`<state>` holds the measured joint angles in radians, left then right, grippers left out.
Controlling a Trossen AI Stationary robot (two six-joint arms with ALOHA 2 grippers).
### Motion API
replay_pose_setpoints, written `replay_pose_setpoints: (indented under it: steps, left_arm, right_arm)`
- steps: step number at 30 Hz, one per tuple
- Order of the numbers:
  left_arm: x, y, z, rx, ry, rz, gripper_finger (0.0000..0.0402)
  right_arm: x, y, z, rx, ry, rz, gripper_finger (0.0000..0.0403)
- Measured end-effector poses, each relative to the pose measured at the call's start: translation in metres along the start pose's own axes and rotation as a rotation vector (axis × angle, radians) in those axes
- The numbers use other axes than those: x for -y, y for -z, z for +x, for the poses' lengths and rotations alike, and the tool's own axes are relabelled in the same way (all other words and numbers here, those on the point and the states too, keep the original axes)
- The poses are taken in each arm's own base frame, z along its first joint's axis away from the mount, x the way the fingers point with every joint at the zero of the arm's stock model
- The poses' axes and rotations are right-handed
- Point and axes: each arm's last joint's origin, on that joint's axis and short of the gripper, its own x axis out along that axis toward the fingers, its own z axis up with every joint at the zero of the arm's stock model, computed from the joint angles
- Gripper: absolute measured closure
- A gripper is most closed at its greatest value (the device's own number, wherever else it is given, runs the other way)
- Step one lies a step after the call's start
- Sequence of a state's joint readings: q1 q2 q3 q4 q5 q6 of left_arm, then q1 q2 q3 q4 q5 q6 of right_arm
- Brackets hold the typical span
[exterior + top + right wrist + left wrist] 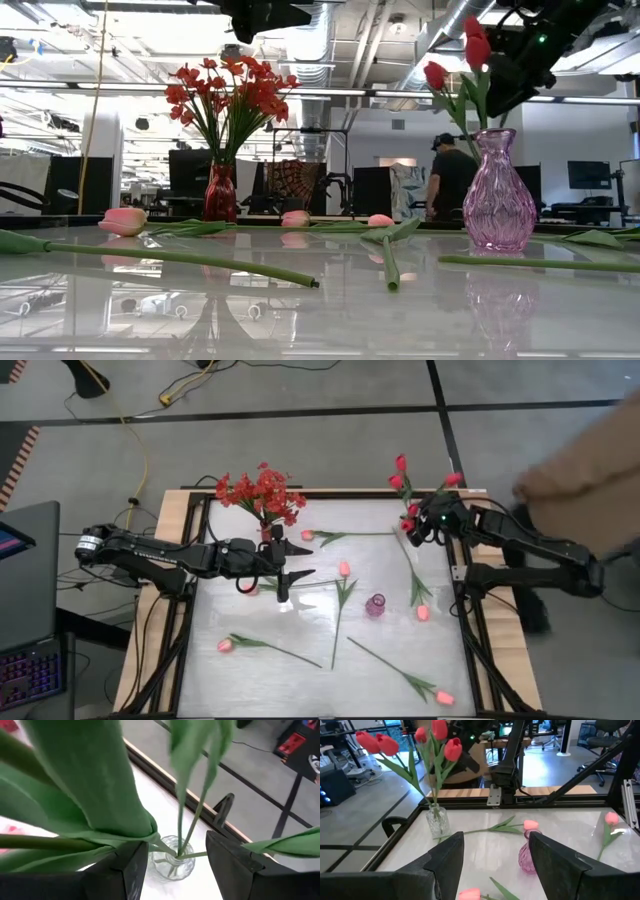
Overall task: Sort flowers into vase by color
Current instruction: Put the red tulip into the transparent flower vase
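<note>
Red tulips (pixel 401 478) stand with their stems in a clear glass vase (pixel 438 821) at the table's far right corner. My right gripper (pixel 176 865) hangs open just above that vase (pixel 172 860), a finger on either side of the stems. A bushy spray of red blossoms (pixel 260 492) stands in a red vase (pixel 220 192) at the far left. A pink vase (pixel 375 605) stands with nothing in it near the middle. Several pink tulips (pixel 344 570) lie flat on the table. My left gripper (pixel 492 865) is open and holds nothing; it is raised beside the red vase and points toward the table's right edge.
The loose pink tulips lie spread over the tabletop: one far (pixel 308 536), two left of the pink vase, one right of the pink vase (pixel 423 612), one near left (pixel 226 645), one near right (pixel 444 698). A person (pixel 585 470) stands beyond the table's right edge.
</note>
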<state>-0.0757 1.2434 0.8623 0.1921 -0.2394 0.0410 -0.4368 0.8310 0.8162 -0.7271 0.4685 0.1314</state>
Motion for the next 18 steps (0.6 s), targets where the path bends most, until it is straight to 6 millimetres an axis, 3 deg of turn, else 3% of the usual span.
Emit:
replay_pose_setpoints:
  steps: [18]
  left_arm:
    - [0.0, 0.0, 0.0, -0.001, 0.003, 0.001, 0.0189]
  right_arm:
    - [0.015, 0.0, 0.007, -0.032, 0.01, 0.141, 0.0177]
